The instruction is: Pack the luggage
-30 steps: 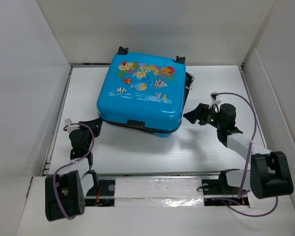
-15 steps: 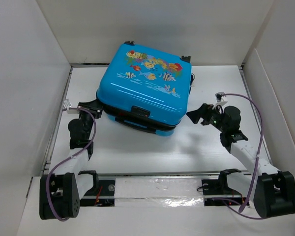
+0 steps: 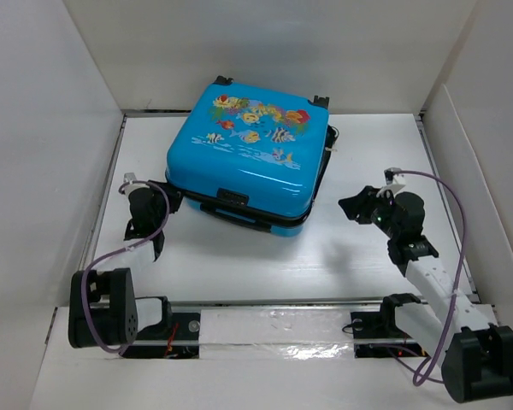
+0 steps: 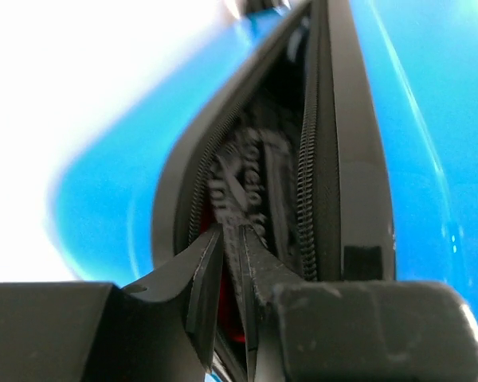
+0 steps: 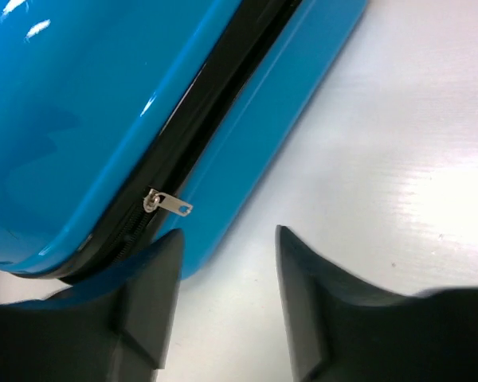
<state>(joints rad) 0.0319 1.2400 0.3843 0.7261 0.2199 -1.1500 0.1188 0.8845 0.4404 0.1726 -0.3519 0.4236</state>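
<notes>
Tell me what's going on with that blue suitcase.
The luggage lies flat on the table, print side up, its zipper seam open on the left. The left gripper has its fingers nearly together, tips in that opening at the near-left corner; whether they pinch anything is unclear. The right gripper hovers open beside the right side, facing the zipper pull, touching nothing.
</notes>
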